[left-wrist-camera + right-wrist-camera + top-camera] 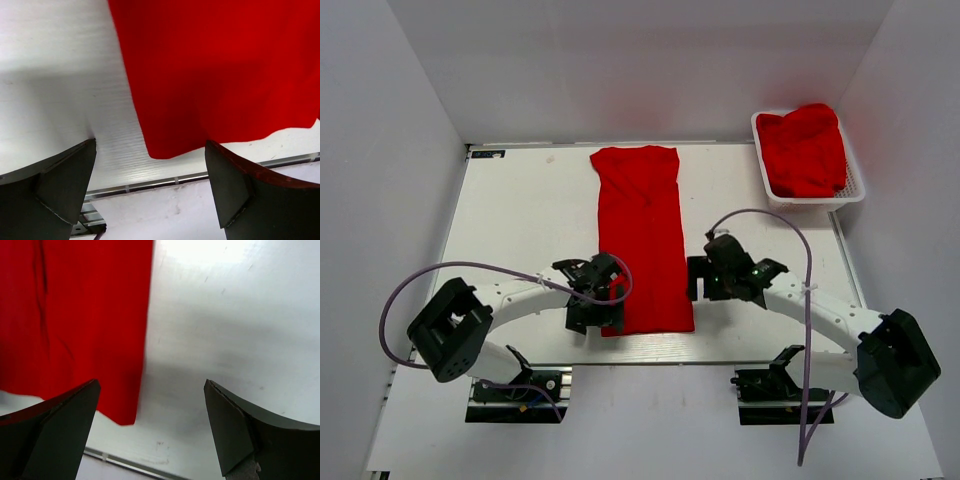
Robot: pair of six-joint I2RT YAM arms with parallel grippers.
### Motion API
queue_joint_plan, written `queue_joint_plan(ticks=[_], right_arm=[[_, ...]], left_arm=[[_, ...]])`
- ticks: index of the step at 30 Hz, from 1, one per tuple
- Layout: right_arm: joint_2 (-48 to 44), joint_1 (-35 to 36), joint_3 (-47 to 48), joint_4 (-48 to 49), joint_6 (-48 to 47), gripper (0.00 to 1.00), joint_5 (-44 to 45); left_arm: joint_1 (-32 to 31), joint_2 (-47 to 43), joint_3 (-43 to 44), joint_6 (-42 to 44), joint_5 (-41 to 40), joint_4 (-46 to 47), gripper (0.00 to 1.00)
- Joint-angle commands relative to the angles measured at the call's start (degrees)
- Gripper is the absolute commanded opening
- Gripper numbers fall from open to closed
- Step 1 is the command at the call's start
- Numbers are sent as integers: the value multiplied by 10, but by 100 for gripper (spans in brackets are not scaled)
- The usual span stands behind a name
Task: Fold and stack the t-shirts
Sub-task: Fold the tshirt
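Along the near edge of your white table (520, 220): left gripper (150, 144) and right gripper (152, 382), both wide open, empty, flanking the near corners of one long folded bright red fabric t-shirt (645, 240). Far right: white plastic mesh basket (810, 201) holding crumpled red t-shirts (805, 150).

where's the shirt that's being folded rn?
Top view: the t-shirt lies flat down the middle of the table as a long strip, far edge to near edge. Its near corners are flanked by the left gripper and right gripper.
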Motion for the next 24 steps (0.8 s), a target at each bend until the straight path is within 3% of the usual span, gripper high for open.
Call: queue_joint_plan(ticks=[1,14,19,24], right_arm=[[-15,24,-19,3,51,90,-30],[17,113,-43,-32,154,89,15],[36,126,-35,-35,162,81,19],[53,139,-36,-11,157,66,-13]], left_arm=[[-14,-8,-4,-21,-7,23,100],[-36,-16,-42,-54,-8,78,100],[-36,-30,-54,-59,-14,85,81],[-41,-23,-71,-64,-14,107,65]])
